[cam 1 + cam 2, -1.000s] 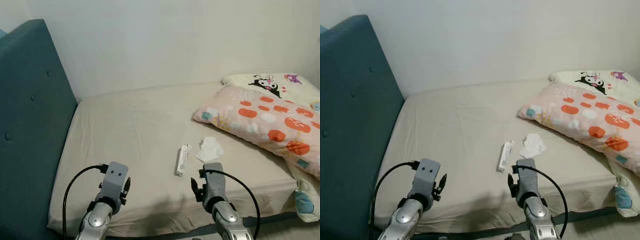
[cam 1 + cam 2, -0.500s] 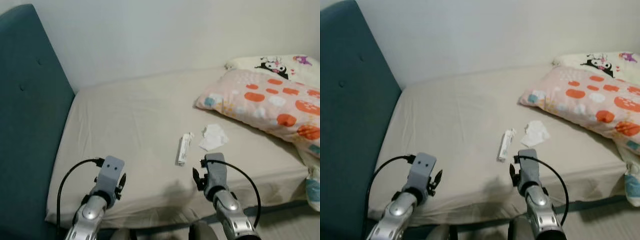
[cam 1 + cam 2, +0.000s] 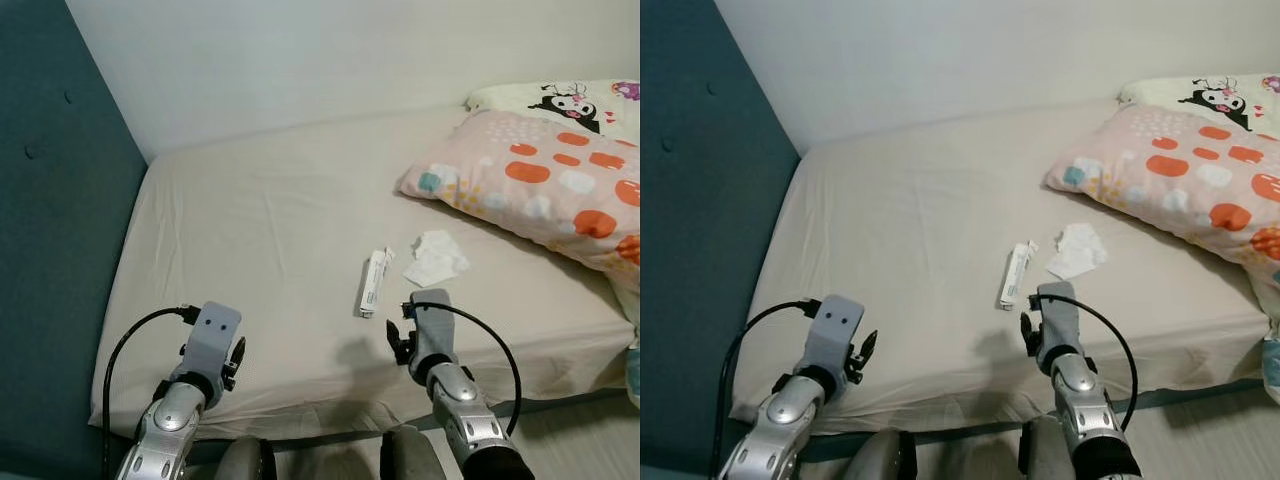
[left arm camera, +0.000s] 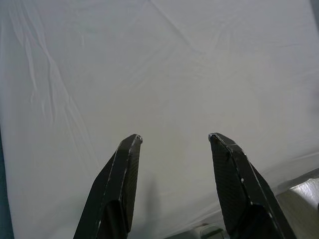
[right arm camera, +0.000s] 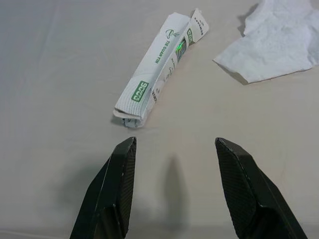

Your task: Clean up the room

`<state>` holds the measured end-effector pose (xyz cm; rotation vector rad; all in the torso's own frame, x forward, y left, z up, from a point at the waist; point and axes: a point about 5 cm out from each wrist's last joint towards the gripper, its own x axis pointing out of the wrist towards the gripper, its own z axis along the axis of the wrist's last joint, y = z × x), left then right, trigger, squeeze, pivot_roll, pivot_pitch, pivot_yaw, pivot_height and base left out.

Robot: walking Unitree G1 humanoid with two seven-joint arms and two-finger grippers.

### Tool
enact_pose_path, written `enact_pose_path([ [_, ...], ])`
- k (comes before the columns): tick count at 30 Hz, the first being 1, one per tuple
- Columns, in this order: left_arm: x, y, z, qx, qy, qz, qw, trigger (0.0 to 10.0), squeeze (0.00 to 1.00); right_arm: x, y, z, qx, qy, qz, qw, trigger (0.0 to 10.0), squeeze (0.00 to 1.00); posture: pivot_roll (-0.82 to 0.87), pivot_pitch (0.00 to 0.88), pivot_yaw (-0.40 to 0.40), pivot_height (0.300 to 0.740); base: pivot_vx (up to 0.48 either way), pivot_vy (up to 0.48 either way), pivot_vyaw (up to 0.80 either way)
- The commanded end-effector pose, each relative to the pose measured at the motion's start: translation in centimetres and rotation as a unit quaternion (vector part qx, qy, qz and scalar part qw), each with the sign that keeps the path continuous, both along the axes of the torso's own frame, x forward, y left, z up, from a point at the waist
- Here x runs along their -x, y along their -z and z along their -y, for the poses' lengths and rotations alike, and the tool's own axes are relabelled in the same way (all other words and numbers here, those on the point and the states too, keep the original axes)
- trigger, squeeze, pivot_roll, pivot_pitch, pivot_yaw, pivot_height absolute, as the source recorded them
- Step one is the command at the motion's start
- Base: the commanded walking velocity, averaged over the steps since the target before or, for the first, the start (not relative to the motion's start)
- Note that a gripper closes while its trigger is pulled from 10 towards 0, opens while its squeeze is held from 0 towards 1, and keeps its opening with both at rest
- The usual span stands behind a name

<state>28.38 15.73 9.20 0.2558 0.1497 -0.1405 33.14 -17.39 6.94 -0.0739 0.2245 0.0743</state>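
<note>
Wrapper [image 5: 158,68] lettering beyond right tool [image 5: 174,144], fingers apart

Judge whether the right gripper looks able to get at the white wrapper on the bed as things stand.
Probably yes. The right gripper hovers open just short of the white wrapper, with bare sheet between them; the crumpled tissue lies off to one side.

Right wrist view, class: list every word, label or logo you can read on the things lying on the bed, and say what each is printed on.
Green printed lettering, along the white crumpled paper wrapper: too small and blurred to read for certain.
Small green rectangular label near the wrapper's lower end: letters not legible.
Small green logo near its upper end: unreadable.
White crumpled tissue: no text.
Beige bedsheet: no text.
</note>
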Motion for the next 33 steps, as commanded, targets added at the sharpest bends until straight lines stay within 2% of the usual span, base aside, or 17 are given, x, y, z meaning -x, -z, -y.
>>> enact_pose_path([
  [1,0.4,0.2,-0.8,-0.006,-0.005,-0.013,1.0,10.0,0.0,0.2,0.6,0.1,-0.01,0.002,-0.01,1.0,10.0,0.0,0.1,0.308,0.064,0.611,0.0,0.0,0.0],
  [5,0.5,0.0,-0.9,-0.008,-0.001,-0.013,1.0,10.0,0.0,-0.2,0.3,0.4,-0.009,0.006,-0.006,1.0,10.0,0.0,0.11,0.311,0.064,0.593,0.0,0.0,0.0],
  [21,1.1,-0.4,-0.9,-0.023,0.01,-0.014,1.0,10.0,0.0,-1.5,-1.1,1.5,-0.007,0.027,0.01,1.0,10.0,0.0,0.12,0.313,0.061,0.593,0.0,0.0,0.0],
  [26,1.2,-0.6,-1.1,-0.026,0.009,-0.013,1.0,10.0,0.0,-1.8,-1.4,1.8,-0.011,0.035,0.013,0.999,10.0,0.0,0.13,0.317,0.06,0.574,0.0,0.0,0.0],
  [29,1.2,-0.8,-1.1,-0.023,0.01,-0.008,1.0,10.0,0.0,-2.0,-1.7,1.9,-0.012,0.035,0.019,0.999,10.0,0.0,0.13,0.32,0.059,0.569,0.0,0.0,0.0],
  [33,1.2,-2.0,-1.0,0.001,0.021,0.025,0.999,10.0,0.0,-2.7,-2.7,2.2,-0.009,0.034,0.035,0.999,10.0,0.0,0.13,0.328,0.058,0.569,0.0,0.0,0.0],
])
